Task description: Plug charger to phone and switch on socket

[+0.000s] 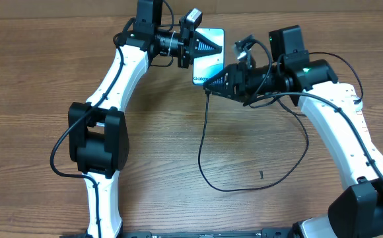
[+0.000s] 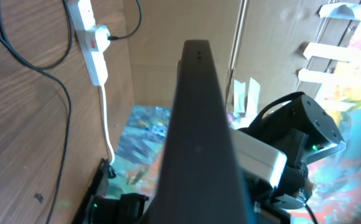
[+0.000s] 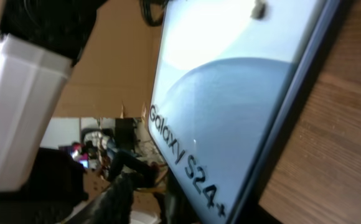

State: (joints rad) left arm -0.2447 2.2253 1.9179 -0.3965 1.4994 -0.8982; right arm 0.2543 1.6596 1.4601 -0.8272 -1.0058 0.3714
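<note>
Phone (image 1: 212, 66) at the far middle of the worktop (image 1: 39, 99), screen lit pale blue. Left gripper (image 1: 216, 47) reaching in from the left and pinching it, one black finger lying across the upper screen in the overhead view. Right gripper (image 1: 208, 84) at the phone's near edge, fingers partly open around the charger (image 1: 202, 142), the thin black cable dropping from the tip, looping wide over the wood and rising toward the right arm. Plug tip hidden, so cannot tell whether seated in the phone. Only in the right wrist view: the lettering "Galaxy S24+" whole, on a screen slanting across the frame, wood at the right; overhead gives just the first letters. Only in the left wrist view: the phone edge-on as a dark slab filling the centre, and off to its side the socket (image 2: 97, 70), white with a red switch and a black plug, thick white cord (image 2: 107, 124) running along the worktop's edge. Brown wood-grain surface, one small dark mark (image 1: 261, 174) near the cable loop. Cardboard wall (image 2: 162, 56) behind, a colourful painted sheet (image 2: 143, 134) below it.
</note>
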